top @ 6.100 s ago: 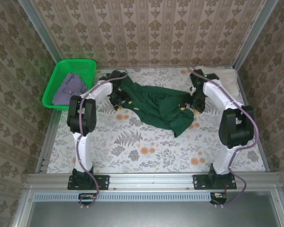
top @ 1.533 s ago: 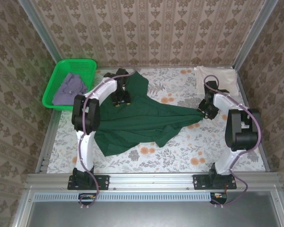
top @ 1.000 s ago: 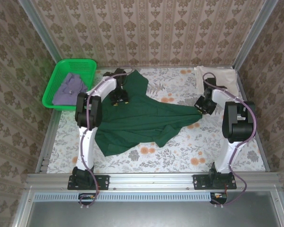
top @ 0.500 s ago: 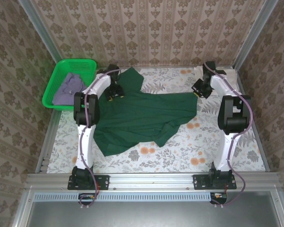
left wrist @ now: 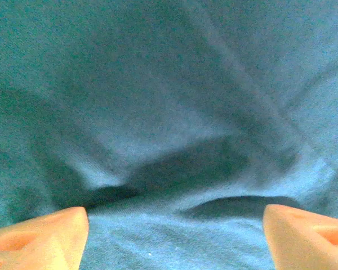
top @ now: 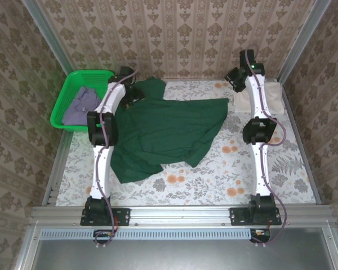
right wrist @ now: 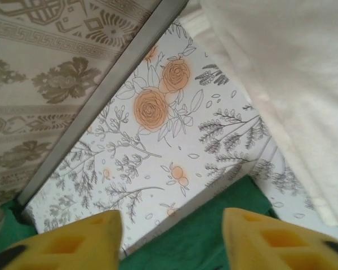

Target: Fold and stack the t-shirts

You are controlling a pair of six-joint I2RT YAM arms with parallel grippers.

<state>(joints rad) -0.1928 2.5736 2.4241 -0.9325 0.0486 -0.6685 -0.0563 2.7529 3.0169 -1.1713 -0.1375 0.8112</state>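
Both left gripper and right gripper open, empty; we should flatten the dark green t-shirt mid-frame before folding.

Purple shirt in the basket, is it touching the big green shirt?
Apart. The top view shows the greyish-lavender shirt inside the basket, whose rim separates it from the dark green shirt.

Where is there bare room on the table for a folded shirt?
The near strip of table, between the dark green t-shirt and the near rail, is free. Crowded: far left by the basket, far right by the cream t-shirt.
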